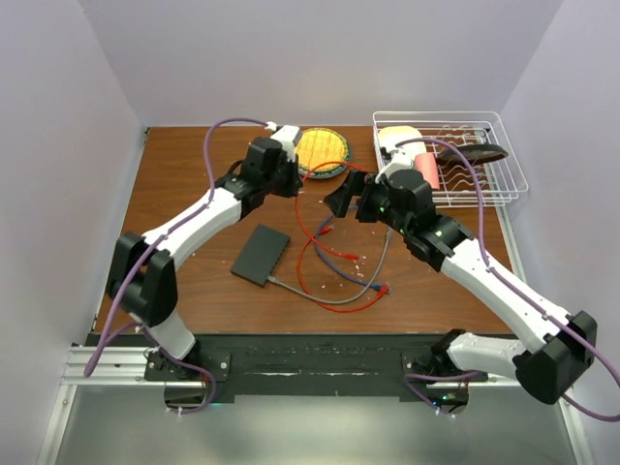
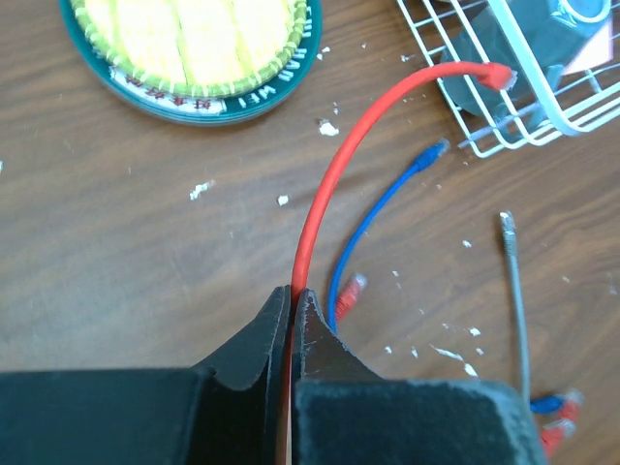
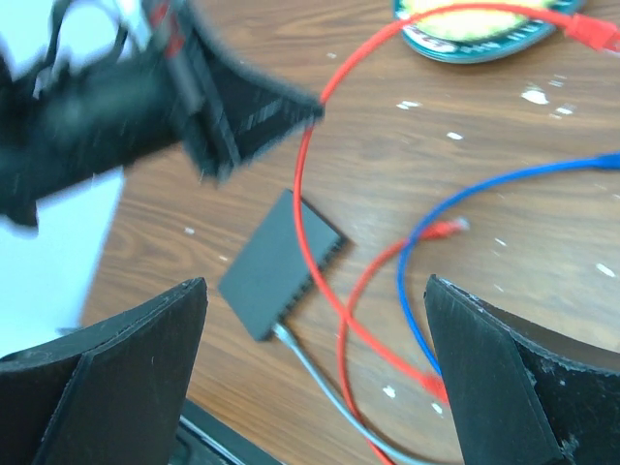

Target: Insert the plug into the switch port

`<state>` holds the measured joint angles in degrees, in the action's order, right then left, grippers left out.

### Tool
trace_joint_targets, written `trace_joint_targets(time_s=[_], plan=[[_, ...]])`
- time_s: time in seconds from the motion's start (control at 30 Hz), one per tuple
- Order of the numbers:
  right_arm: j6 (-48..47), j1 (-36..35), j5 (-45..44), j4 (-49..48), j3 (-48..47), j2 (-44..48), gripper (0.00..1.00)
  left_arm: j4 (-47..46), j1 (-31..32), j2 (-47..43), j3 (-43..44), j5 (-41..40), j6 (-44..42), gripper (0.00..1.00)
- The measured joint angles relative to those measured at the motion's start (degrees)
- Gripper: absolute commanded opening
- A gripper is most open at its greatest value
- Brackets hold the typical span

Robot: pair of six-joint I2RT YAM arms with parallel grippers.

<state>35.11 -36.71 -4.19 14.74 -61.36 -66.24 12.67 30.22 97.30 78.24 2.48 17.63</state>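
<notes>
1. While the left hand [image 2: 291, 295] clamps the red cable [image 2: 329, 184] between closed fingers, the plug [image 2: 496, 76] at the cable's free end sits by the wire rack [image 2: 542, 124].
2. The right hand [image 3: 315, 284] is spread wide, holding nothing.
3. The switch [image 1: 261, 254] lies flat on the table [image 1: 194, 174], near and left of both hands, with a grey cable [image 1: 320, 295] meeting its near edge.

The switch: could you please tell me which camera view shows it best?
Top external: the switch lies whole, sharp and unobstructed there. The right wrist view shows it slightly blurred, with the red cable crossing one edge. The left wrist view misses it entirely.
</notes>
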Motion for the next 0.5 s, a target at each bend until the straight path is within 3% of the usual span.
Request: trace_joint_targets(time_s=[0.3,0.5], plan=[[8.98,3.80,15.04,-16.70,0.00,-10.56,0.94,-1.46,0.02,-12.81,-10.29,-0.79,6.03,0.00],[16.11,4.39,20.35,-25.81,0.00,-18.38,0.88,-2.21,0.02,-18.21,-14.36,-0.50,9.14,0.00]])
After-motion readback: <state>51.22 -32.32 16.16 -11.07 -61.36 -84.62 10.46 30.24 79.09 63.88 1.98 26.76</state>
